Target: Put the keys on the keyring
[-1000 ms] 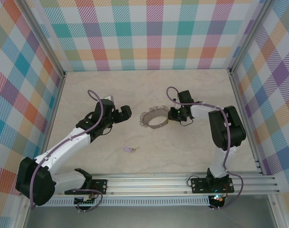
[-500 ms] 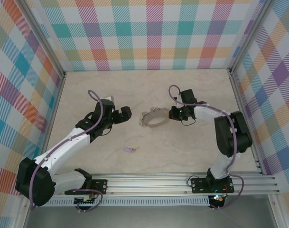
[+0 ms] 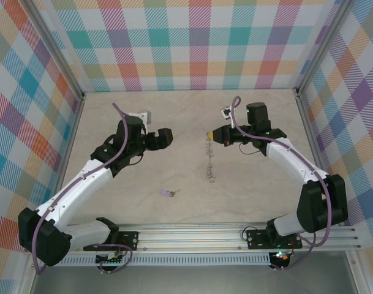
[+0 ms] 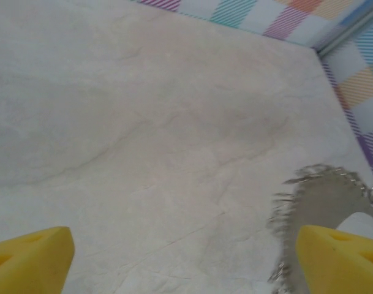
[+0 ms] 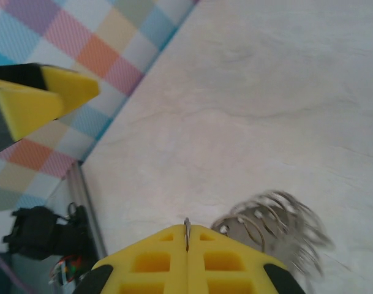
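The keyring point(image 3: 209, 160), a thin grey hoop fringed with small silvery loops, hangs edge-on above the table from my right gripper point(image 3: 212, 135). That gripper point(image 5: 187, 240) is shut on the hoop's rim, with the loops point(image 5: 274, 224) dangling just beyond the yellow fingertips. My left gripper point(image 3: 166, 139) hovers to the left of the keyring, open and holding nothing. Its wrist view has the keyring point(image 4: 321, 199) just past its right fingertip point(image 4: 342, 260). The key point(image 3: 167, 193), tiny with a lilac head, lies on the table in front of both grippers.
The pale marbled table point(image 3: 259, 196) is bounded by checkered walls point(image 3: 192, 43) at the back and both sides. An aluminium rail point(image 3: 235, 236) runs along the near edge by the arm bases.
My right gripper has closed on the keyring and lifted it off the table, so it now hangs vertically. The left gripper has risen a little and shifted slightly right.
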Tool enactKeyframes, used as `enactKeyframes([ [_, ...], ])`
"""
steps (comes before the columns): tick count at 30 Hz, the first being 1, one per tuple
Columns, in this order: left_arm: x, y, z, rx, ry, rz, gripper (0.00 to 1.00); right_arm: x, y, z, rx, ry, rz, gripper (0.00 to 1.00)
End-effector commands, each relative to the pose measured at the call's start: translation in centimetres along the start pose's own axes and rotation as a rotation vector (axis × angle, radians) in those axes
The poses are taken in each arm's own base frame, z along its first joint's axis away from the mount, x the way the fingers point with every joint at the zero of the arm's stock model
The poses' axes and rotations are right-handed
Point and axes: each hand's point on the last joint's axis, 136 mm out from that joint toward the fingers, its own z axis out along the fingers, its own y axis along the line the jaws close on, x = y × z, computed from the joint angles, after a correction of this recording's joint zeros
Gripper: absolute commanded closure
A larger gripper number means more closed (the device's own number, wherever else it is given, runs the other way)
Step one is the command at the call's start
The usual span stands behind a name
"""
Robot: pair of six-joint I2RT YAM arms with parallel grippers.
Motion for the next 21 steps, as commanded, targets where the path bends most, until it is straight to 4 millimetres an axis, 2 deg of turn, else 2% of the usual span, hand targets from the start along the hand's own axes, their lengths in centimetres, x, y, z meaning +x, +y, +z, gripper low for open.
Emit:
enactKeyframes([
  [1, -0.8, -2.8, -1.4, 0.112, 0.005, 0.084, 0.13, -2.1, 4.4, -1.3, -0.173, -0.033, -0.128, 1.00],
  [4, -1.1, -4.1, -1.7, 0.177, 0.006, 0.088, 0.24, -2.2, 5.4, -1.6, -0.213, -0.042, -0.136, 1.00],
  [9, -1.6, -6.7, -2.4, 0.313, 0.005, 0.111, 0.33, -2.4, 6.8, -2.1, -0.285, -0.055, -0.142, 1.00],
  [16, -3.2, -11.5, -3.5, 0.549, -0.003, 0.138, 0.43, -3.1, 9.2, -3.2, -0.376, -0.066, -0.176, 1.00],
  [21, -3.3, -13.2, -3.1, 0.661, 0.020, 0.115, 0.47, -3.5, 10.0, -3.7, -0.402, -0.085, -0.183, 1.00],
])
